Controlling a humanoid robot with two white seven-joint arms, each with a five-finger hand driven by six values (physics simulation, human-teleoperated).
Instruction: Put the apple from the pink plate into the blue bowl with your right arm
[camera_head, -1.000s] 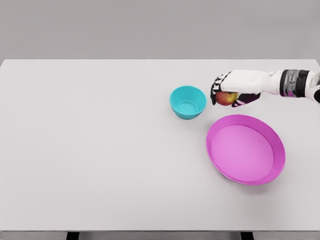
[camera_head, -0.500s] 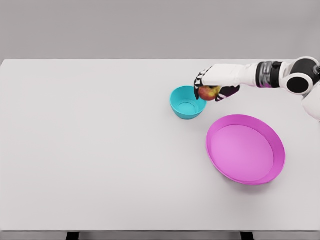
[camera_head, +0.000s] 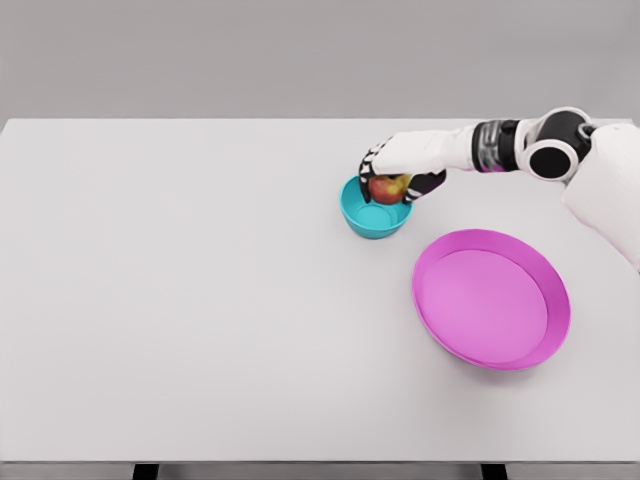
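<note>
My right hand (camera_head: 389, 180) reaches in from the right and is shut on a red-yellow apple (camera_head: 386, 188). The apple hangs just above the opening of the blue bowl (camera_head: 372, 218), over its far right part. The fingers curl around the apple's top and sides, so only its lower front shows. The pink plate (camera_head: 491, 298) lies empty to the lower right of the bowl. The left arm is out of view.
The white table (camera_head: 180, 300) stretches wide to the left and front of the bowl. My right forearm (camera_head: 500, 146) crosses above the table behind the plate.
The right hand has carried the apple leftward, from behind the plate to above the bowl. Bowl and plate have not moved.
</note>
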